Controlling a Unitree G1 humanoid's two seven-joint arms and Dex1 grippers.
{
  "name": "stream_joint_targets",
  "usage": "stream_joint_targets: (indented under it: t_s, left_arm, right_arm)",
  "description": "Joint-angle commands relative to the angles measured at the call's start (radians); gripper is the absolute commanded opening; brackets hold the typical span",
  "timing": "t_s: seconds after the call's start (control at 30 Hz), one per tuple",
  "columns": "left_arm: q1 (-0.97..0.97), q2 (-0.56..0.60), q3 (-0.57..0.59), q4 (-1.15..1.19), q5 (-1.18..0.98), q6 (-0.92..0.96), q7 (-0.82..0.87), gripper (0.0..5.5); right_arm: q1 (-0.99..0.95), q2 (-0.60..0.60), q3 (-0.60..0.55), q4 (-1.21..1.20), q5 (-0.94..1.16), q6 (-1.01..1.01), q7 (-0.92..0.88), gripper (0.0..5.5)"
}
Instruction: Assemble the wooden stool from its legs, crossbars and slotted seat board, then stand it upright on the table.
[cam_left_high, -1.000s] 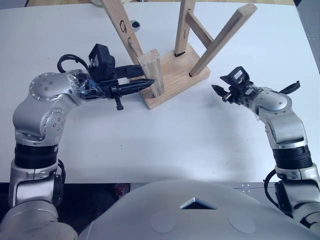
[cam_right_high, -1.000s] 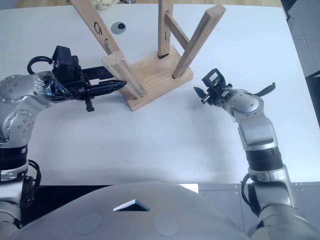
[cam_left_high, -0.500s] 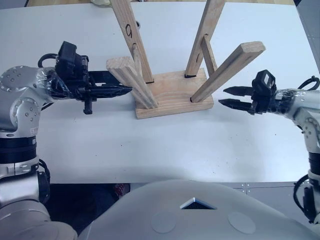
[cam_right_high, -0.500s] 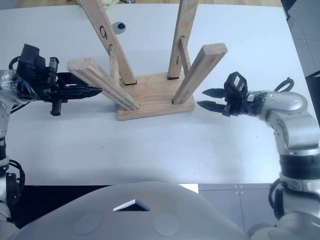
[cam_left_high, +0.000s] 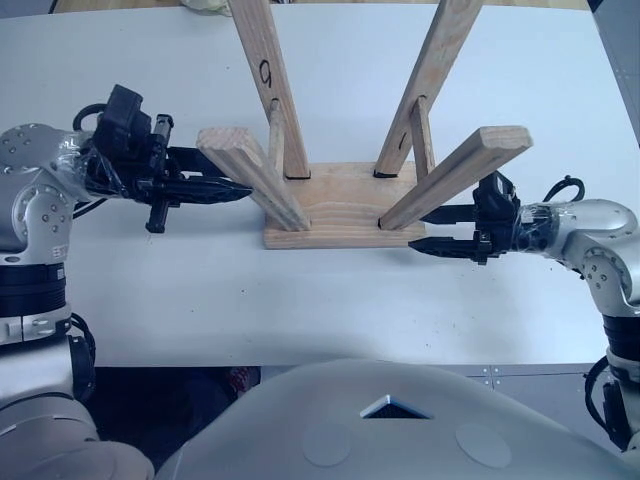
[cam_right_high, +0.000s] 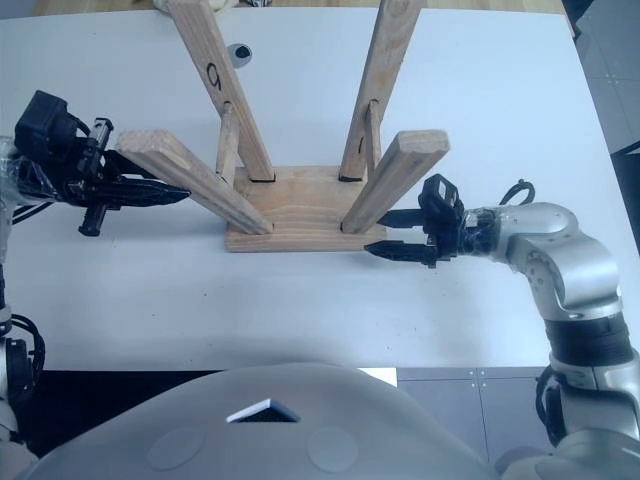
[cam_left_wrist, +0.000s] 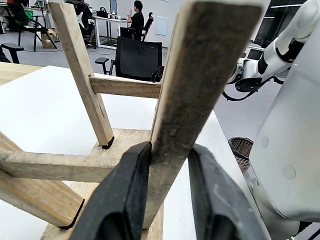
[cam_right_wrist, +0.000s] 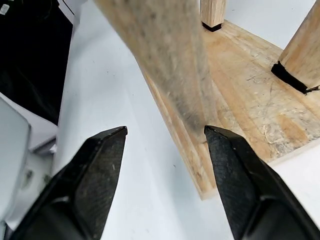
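The wooden stool lies upside down, its seat board (cam_left_high: 340, 212) flat on the white table and its legs slanting up. Short crossbars (cam_left_high: 421, 118) join the legs on each side. My left gripper (cam_left_high: 236, 188) is shut on the near-left leg (cam_left_high: 250, 175); in the left wrist view both fingers (cam_left_wrist: 125, 195) press that leg (cam_left_wrist: 200, 85). My right gripper (cam_left_high: 425, 229) is open at the foot of the near-right leg (cam_left_high: 455, 172), one finger on either side of it. The right wrist view shows the leg (cam_right_wrist: 160, 55) between the spread fingers (cam_right_wrist: 100, 170), above the seat board (cam_right_wrist: 240, 100).
A small round dark thing (cam_right_high: 238, 52) lies on the table behind the stool on the left. Something pale yellow (cam_left_high: 205, 5) sits at the far edge. Bare white tabletop (cam_left_high: 320, 300) runs in front of the stool to the near edge.
The stool has turned until its seat board lies square to me. My left gripper swung left with the leg. My right gripper moved in and now straddles the near-right leg.
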Motion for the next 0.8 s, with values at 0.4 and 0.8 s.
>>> stream_joint_targets:
  t_s: [0.4,0.8]
  left_arm:
    - [0.025,-0.035,0.003,-0.050,-0.013,0.046,0.034,1.02]
    - [0.024,-0.045,-0.012,-0.043,0.000,0.047,0.033,1.02]
  right_arm:
    - [0.027,0.180,0.041,0.004,0.002,0.000,-0.224,1.46]
    - [0.023,0.236,0.045,0.081,-0.002,-0.035,-0.238,2.64]
